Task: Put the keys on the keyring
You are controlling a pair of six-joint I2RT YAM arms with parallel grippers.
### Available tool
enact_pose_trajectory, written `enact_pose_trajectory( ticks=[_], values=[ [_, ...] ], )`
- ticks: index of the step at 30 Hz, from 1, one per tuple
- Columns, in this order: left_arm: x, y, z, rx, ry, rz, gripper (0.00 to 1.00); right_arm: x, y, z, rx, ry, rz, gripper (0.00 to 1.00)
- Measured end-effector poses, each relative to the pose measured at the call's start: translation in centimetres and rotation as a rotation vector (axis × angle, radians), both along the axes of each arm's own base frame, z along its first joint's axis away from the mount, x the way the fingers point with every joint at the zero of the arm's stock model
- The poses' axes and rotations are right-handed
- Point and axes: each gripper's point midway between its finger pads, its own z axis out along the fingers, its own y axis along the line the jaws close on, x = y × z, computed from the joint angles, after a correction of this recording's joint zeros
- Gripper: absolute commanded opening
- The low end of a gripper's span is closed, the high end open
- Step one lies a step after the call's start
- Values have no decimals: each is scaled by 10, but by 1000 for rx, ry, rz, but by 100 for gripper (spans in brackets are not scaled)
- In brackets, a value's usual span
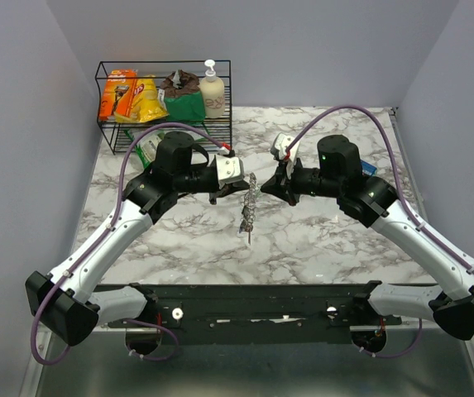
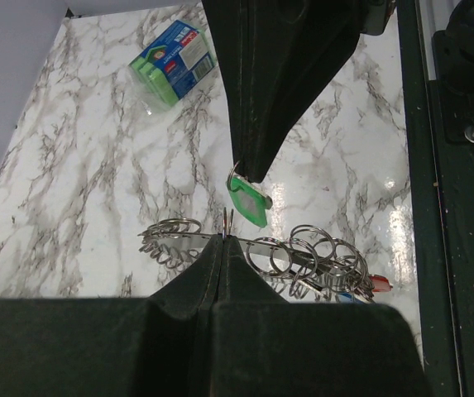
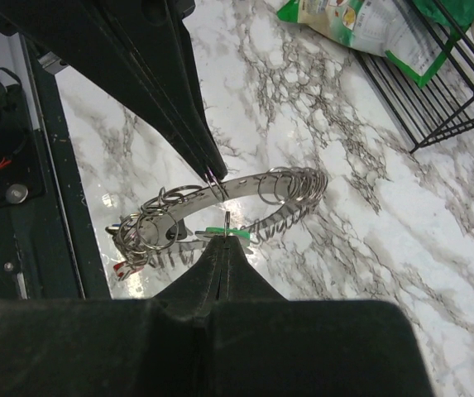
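Note:
My left gripper is shut on one small ring of the keyring, a curved metal band crowded with silver split rings, and holds it above the table. In the left wrist view my left gripper pinches the keyring. A red key hangs at its far end. My right gripper is shut on the ring of a green key. In the right wrist view my right gripper holds the green key just in front of the keyring, close to it.
A black wire basket at the back left holds snack packets and a soap bottle. A green packet lies on the marble in front of it. A blue and green packet lies on the table at the right.

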Motion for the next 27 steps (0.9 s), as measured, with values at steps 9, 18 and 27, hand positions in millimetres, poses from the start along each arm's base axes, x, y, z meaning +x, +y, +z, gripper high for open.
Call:
enact_pose_trajectory(
  ticks=[9,18,27],
  values=[
    [-2,-4,-1,0,12,-11,0,-4,6,1,16,8,39,1],
    [-2,-8,-1,-5,7,-16,0,-10,10,1,32,26,80,1],
    [-3,-9,1,-9,1,-21,0,-11,12,0,33,35,87,1]
  ],
)
